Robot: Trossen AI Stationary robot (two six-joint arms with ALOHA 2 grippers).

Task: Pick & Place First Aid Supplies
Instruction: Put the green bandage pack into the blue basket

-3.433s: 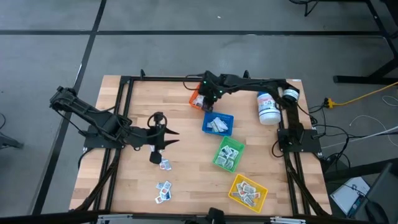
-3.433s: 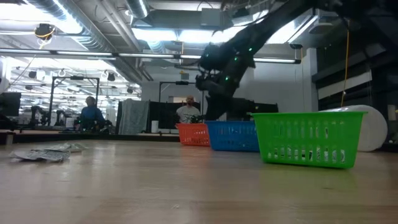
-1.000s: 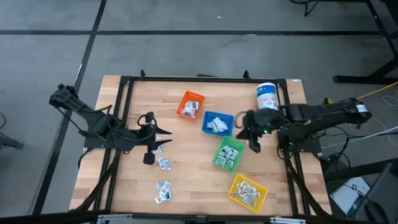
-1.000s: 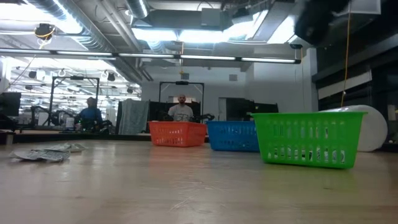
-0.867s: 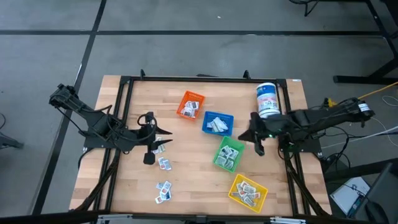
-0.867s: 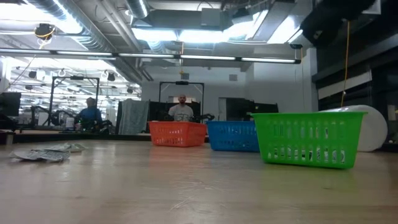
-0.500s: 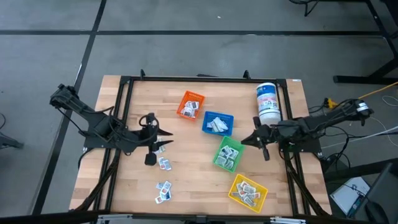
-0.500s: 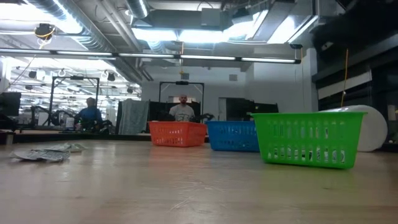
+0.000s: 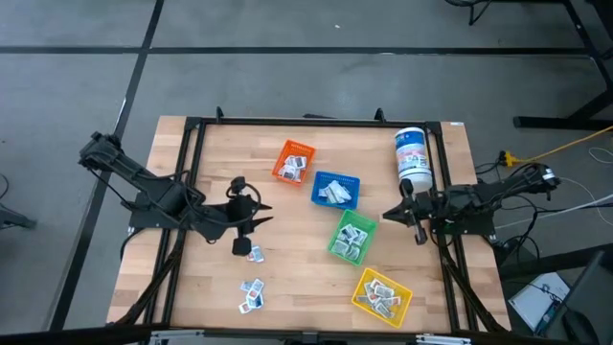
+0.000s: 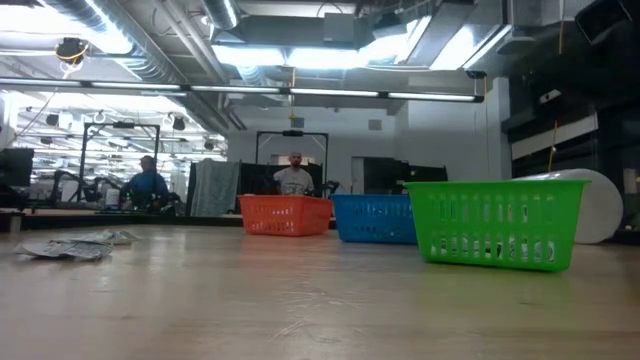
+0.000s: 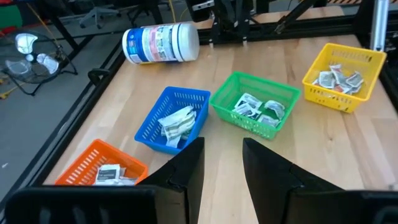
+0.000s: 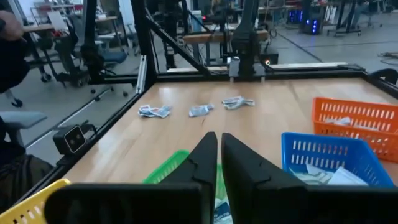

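The first aid supplies are small flat white packets. Three small groups lie loose on the wood near the left front (image 9: 254, 254) (image 9: 251, 287) (image 9: 251, 303); in the right wrist view they lie far across the table (image 12: 200, 110), and at the left in the low view (image 10: 75, 245). More packets fill the coloured bins. My left gripper (image 9: 261, 213) (image 11: 222, 168) hovers open beside the nearest loose packet, with nothing between its fingers. My right gripper (image 9: 391, 215) (image 12: 219, 155) is shut and empty by the table's right edge, near the green bin (image 9: 351, 238).
Orange (image 9: 293, 161), blue (image 9: 335, 190), green and yellow (image 9: 381, 293) bins run in a slanting row from the far middle to the near right. A white canister with a blue label (image 9: 413, 158) lies at the far right. People show in the room behind (image 10: 292, 178).
My right gripper has drawn back from beside the blue bin toward the table's right edge and risen, turning level, still shut. My left gripper has barely moved, still open. The orange bin has shifted a little left; the other bins and the loose packets have kept their places.
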